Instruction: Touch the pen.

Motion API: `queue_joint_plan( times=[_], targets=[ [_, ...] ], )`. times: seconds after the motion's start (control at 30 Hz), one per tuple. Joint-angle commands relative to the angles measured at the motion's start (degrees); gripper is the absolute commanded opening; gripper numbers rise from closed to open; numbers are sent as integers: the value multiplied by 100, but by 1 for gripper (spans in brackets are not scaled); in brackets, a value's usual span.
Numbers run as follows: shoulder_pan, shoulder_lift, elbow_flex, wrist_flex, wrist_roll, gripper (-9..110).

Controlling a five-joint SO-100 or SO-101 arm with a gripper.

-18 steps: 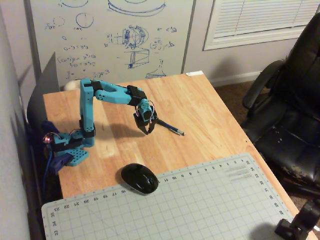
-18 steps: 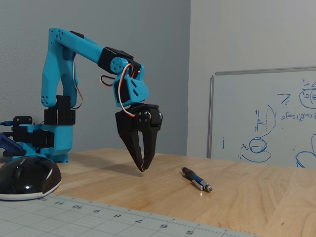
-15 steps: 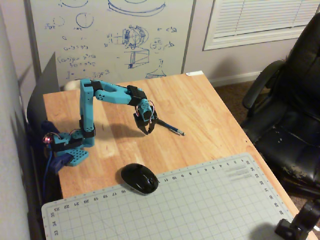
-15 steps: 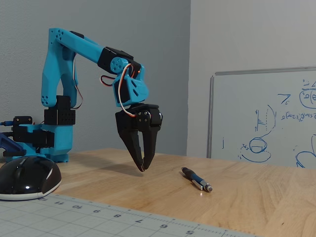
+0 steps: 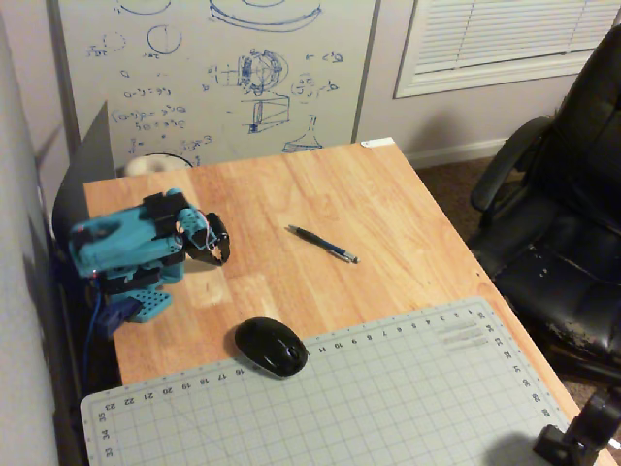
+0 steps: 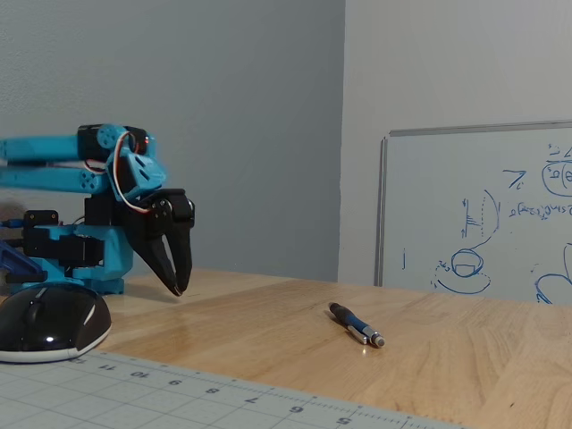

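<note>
In a fixed view from above, the slim dark blue-black pen (image 5: 322, 244) is seen lying on the light wooden table (image 5: 388, 209), well apart from the black two-finger gripper (image 5: 222, 254) folded near the arm's base. In a fixed view from table level, the gripper (image 6: 177, 290) is shown with fingers together, tips just above the wood; the pen (image 6: 356, 324) is far to its right.

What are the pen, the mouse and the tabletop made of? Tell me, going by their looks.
Pen: likely plastic barrel, dark blue-black, with a shiny, metal-looking silvery tip. Mouse: glossy black plastic, judging by the bright reflections on its shell. Tabletop: wood or wood laminate, with visible plank grain and a smooth, slightly shiny finish.
</note>
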Motion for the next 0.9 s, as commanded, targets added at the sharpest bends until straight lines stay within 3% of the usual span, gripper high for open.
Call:
queue_joint_plan(
  times=[0.0, 0.2, 0.37, 0.63, 0.87],
  targets=[
    [-70, 352, -35, 0, 18, 1],
    [-70, 360, -202, -114, -9, 1],
    [-79, -123, -888, -949, 9, 1],
    [-79, -4192, -3041, -2241, -9, 1],
    [-70, -6996, -5678, -2355, -18, 1]
  ],
)
